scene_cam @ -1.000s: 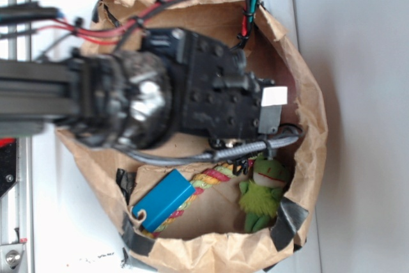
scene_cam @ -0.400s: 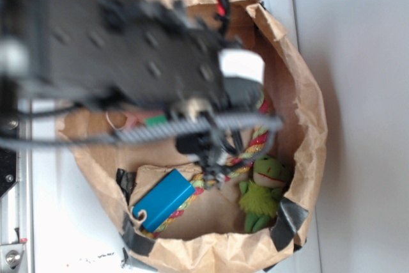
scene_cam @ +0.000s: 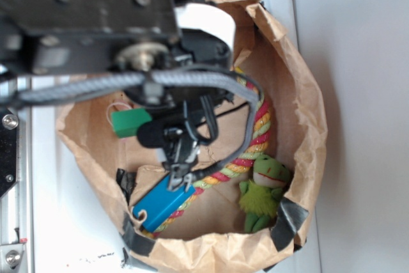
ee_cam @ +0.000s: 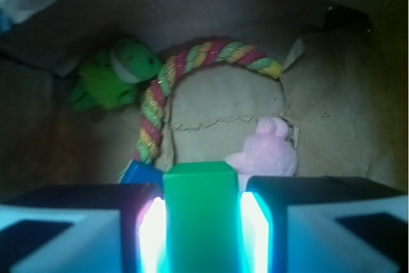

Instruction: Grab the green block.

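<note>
The green block [ee_cam: 199, 215] stands upright between my gripper's [ee_cam: 201, 191] two black fingers, which press on its left and right sides in the wrist view. The gripper is shut on it, above the floor of the paper bag. In the exterior view one end of the green block [scene_cam: 131, 122] sticks out from under the black arm [scene_cam: 89, 11], which hides the fingers. The rest of the block is covered there.
A brown paper bag [scene_cam: 313, 119] walls in everything. Inside lie a blue block [scene_cam: 163, 199], a coloured rope [scene_cam: 254, 135], a green frog plush [scene_cam: 263, 190] and a pink plush toy [ee_cam: 268, 151]. Black cables [scene_cam: 192, 139] dangle over the blue block.
The arm has risen toward the camera and shifted to the upper left, taking the green block with it. The rope that it covered now shows.
</note>
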`<state>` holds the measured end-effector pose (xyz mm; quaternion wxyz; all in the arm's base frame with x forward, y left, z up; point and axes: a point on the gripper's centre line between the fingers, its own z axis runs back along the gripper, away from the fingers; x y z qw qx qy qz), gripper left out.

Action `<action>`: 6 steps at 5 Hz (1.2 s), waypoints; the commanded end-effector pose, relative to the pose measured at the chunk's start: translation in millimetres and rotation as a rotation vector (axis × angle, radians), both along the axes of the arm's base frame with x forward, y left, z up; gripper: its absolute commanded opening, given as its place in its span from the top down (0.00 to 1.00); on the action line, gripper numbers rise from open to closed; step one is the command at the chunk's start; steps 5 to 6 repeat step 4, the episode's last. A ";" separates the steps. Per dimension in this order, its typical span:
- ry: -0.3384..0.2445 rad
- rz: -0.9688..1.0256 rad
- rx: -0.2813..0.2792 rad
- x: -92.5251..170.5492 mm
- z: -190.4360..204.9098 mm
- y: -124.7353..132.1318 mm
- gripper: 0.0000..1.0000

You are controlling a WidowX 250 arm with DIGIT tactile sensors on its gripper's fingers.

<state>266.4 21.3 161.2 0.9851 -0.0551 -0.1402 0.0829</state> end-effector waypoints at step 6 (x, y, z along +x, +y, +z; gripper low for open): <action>-0.125 -0.015 0.131 19.5 22.5 -13.9 1.00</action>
